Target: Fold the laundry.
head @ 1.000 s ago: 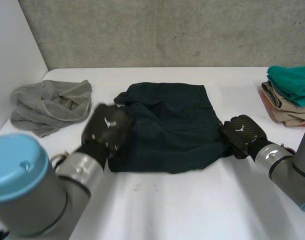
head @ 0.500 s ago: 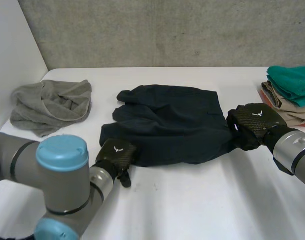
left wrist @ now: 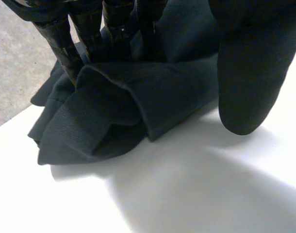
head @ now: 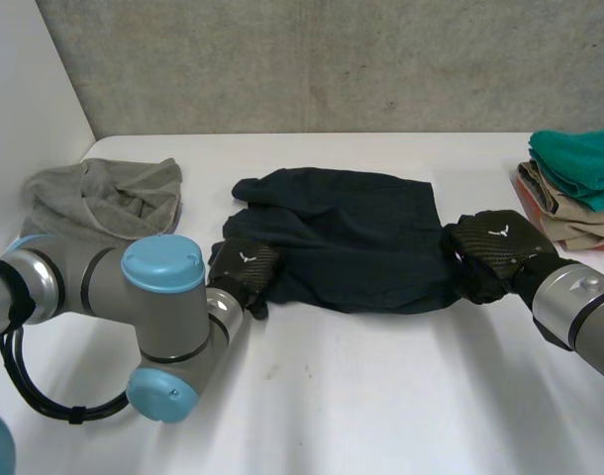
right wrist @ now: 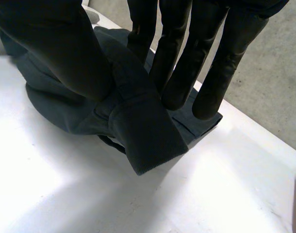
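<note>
Dark garment (head: 342,237) on the bench (head: 381,396), held at one end.
Left hand (head: 245,265) touches its 8 o'clock corner with open fingers (left wrist: 60,43); right hand (head: 495,247) pinches its 4 o'clock corner.

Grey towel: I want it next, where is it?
Head view: the grey towel lies crumpled at the table's left, behind the left arm, apart from the dark garment.
</note>
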